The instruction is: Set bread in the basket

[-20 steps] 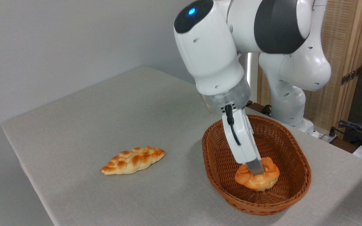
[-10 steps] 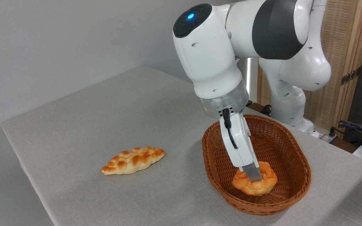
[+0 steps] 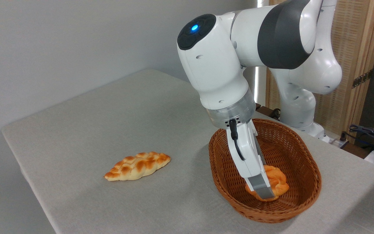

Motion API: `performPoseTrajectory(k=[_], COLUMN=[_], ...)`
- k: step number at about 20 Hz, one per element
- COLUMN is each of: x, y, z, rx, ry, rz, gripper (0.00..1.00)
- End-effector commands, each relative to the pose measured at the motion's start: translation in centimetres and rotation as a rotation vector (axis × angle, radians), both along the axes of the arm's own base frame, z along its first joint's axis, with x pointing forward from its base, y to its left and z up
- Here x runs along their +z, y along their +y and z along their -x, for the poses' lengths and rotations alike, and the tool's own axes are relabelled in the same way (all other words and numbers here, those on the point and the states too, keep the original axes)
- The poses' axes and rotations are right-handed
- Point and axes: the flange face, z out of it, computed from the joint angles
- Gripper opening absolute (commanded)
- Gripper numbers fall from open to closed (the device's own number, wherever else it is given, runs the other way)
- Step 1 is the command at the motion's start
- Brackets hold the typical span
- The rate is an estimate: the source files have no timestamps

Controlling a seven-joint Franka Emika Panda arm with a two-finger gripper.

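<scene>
Orange-golden knotted bun (image 3: 275, 180) lies in wicker basket (image 3: 307, 191), behind gripper (image 3: 264, 192); fingers are spread wide.

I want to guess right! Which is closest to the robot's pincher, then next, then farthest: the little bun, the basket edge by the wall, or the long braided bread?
1. Little bun, right at the gripper.
2. Basket far rim, behind it.
3. Braided loaf, far left on the table.

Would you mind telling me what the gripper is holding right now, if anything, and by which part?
The gripper is down in the basket at the near side of the bun. Its near finger hides the contact, so an actual hold cannot be told.
</scene>
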Motion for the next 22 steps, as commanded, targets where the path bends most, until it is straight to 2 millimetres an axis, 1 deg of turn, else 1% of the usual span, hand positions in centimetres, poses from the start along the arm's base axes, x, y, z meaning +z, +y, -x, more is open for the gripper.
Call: performPoseTrajectory(k=[1,3,4,5,7,10,11,13,14,17,18,20,21,22], x=[0.2,0.6,0.8,1.4,3.3,5.3,6.2,8.4,9.4,12.4,13.1,14.0,14.8,15.7], y=[-0.3,-0.4,-0.8,-1.2,-2.0,-2.1,-2.0,-1.9,-2.3,-5.9,-8.3,-10.1,-11.5,-12.3], z=[-0.1,-0.3,-0.4,-0.7,-1.6,-2.5,-2.7,-3.2,-3.5,-4.8,-5.2,-5.7,-6.3,-6.8], rx=[-0.007,-0.003,0.015,0.046,0.120,0.193,0.230,0.363,0.421,0.571,0.614,0.678,0.688,0.687], ry=[-0.011,-0.024,-0.038,-0.069,-0.139,-0.196,-0.219,-0.269,-0.283,-0.323,-0.332,-0.351,-0.370,-0.386], rz=[-0.007,0.000,0.036,0.091,0.190,0.226,0.236,0.270,0.279,0.237,0.213,0.161,0.138,0.123], gripper=[1.00,1.00,1.00,1.00,1.00,1.00,1.00,1.00,1.00,1.00,1.00,1.00,1.00,1.00])
